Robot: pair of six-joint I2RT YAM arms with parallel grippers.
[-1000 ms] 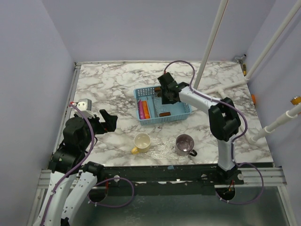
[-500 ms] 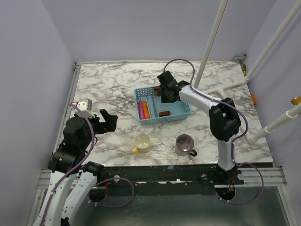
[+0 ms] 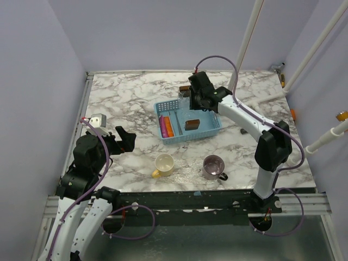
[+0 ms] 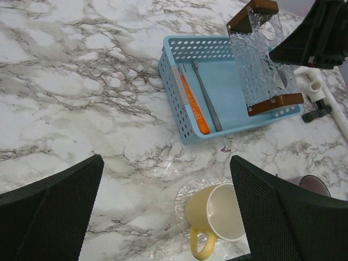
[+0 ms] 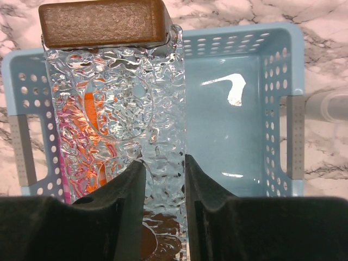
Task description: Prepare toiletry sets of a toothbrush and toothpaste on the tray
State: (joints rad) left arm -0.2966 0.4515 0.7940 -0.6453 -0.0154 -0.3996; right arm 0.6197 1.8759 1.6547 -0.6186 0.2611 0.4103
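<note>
The tray (image 3: 190,137) is a light blue mesh basket at mid-table. In it lie a pink toothpaste tube (image 3: 162,128), an orange toothpaste tube (image 3: 169,128) and the thin toothbrush (image 3: 175,120), side by side at its left. The left wrist view shows the tray (image 4: 187,122), orange tube (image 4: 193,104) and toothbrush (image 4: 206,97). My right gripper (image 3: 196,104) is shut on a clear textured sheet with brown end blocks (image 5: 163,98), held tilted over the tray (image 5: 234,136). My left gripper (image 3: 124,138) is open and empty, near the left of the table.
A yellow mug (image 3: 163,165) stands on a clear textured coaster (image 4: 187,198) in front of the tray. A purple-grey mug (image 3: 213,167) stands to its right. White pipes (image 3: 255,100) lie at the back right, beside the tray.
My right gripper has risen from inside the tray, lifting the clear sheet; its lower brown block now shows over the tray's middle. The left arm has not moved.
</note>
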